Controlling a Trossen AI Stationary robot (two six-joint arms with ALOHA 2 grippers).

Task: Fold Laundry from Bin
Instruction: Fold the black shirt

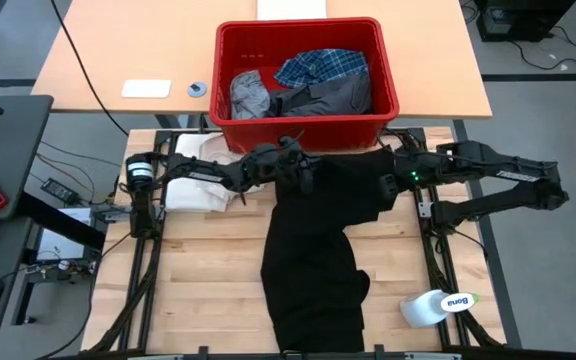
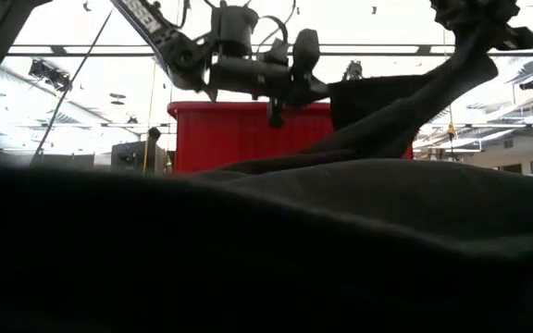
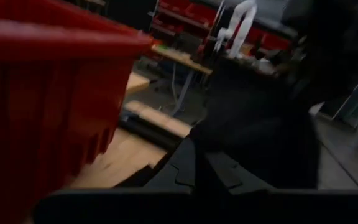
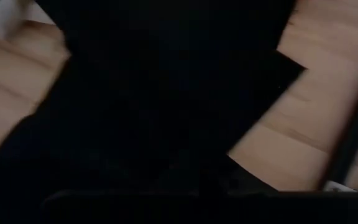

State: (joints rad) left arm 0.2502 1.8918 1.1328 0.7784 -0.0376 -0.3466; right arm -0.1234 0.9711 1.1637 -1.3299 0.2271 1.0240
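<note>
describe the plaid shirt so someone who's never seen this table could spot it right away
Start at the red bin, which stands past the far edge of the wooden work table. The plaid shirt lies crumpled in the bin's far right part, beside a light grey garment and above a dark grey one. It is the only patterned cloth there, checked blue and white.

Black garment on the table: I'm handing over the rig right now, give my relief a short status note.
Left gripper: above the black garment's top edge, just in front of the bin; whether it grips cannot be told.
Right gripper: at the garment's upper right corner, which the low view shows lifted; grip unclear.
Things: black garment stretched down the table toward the front edge. Plaid shirt, light grey garment and dark grey garment lie in the bin.
Done: one garment pulled out.
Left: spread and fold it, then the other three.
</note>
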